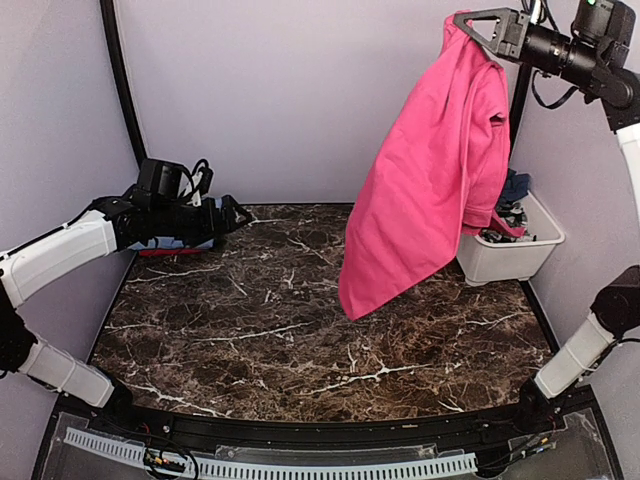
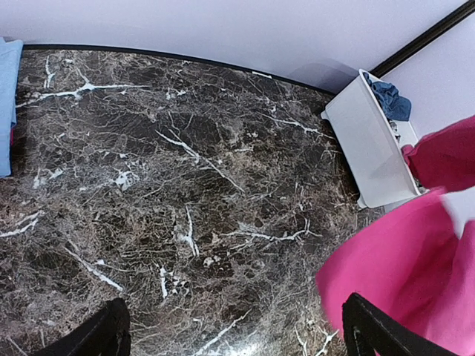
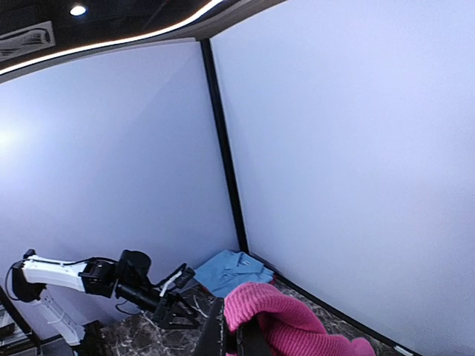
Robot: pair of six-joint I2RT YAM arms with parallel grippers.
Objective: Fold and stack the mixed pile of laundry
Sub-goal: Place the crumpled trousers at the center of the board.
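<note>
A large magenta-pink garment [image 1: 430,190] hangs high over the table's right side, its lower corner just above the marble. My right gripper [image 1: 470,25] is shut on its top edge; in the right wrist view the pink cloth [image 3: 289,319] bunches at the right gripper [image 3: 234,337]. A dark navy-blue garment [image 1: 515,185] lies in the white tub [image 1: 510,258]. A light blue shirt [image 3: 226,271] lies flat in the far left corner. My left gripper [image 1: 238,213] hovers open near it with nothing between its fingers. The left wrist view shows the left gripper [image 2: 237,337] above bare marble.
The white tub [image 2: 367,148] stands against the right wall with the navy-blue garment [image 2: 390,100] inside and the pink garment [image 2: 401,267] hanging in front. The light blue shirt [image 2: 6,104] shows at the left edge. Walls close in the back and sides.
</note>
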